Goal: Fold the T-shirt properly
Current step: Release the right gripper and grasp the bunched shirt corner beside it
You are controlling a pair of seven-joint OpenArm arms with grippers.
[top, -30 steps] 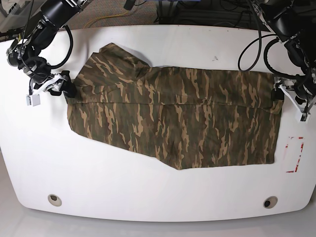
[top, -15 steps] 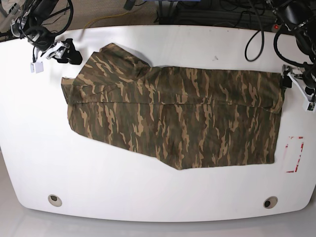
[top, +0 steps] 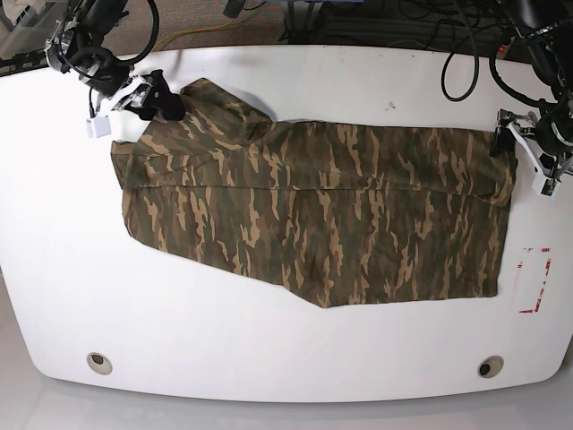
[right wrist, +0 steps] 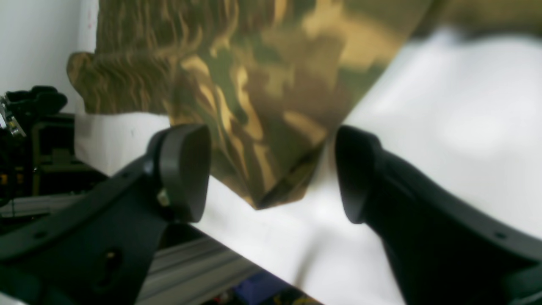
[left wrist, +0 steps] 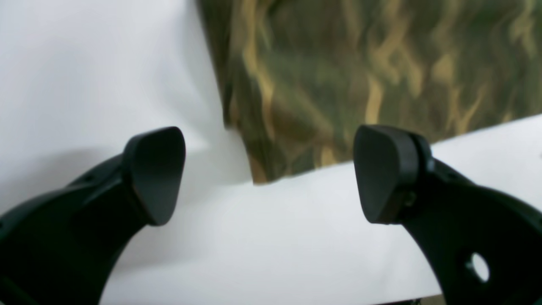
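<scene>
The white bench [top: 269,358] fills most of the base view, and the T-shirt [top: 322,215] lies flat across its middle, stretching from the left third to near the right edge. Judging by its long, band-like outline with a straight crease line running across it, one lengthwise fold looks done; the sleeve flap at the upper left and the slanted lower-left edge are untidy, and the crosswise folds that would make a compact packet remain.

At the upper left of the base view the right gripper [top: 148,97] sits at the sleeve flap; in its wrist view its fingers [right wrist: 186,169] stand wide apart, with a cloth corner between them but not clamped. At the right edge the left gripper [top: 519,148] hovers just beside the shirt's upper right corner, fingers [left wrist: 156,173] spread wide and empty. A small red-outlined marking [top: 534,279] lies on the bench at the lower right, just beside the hem.
</scene>
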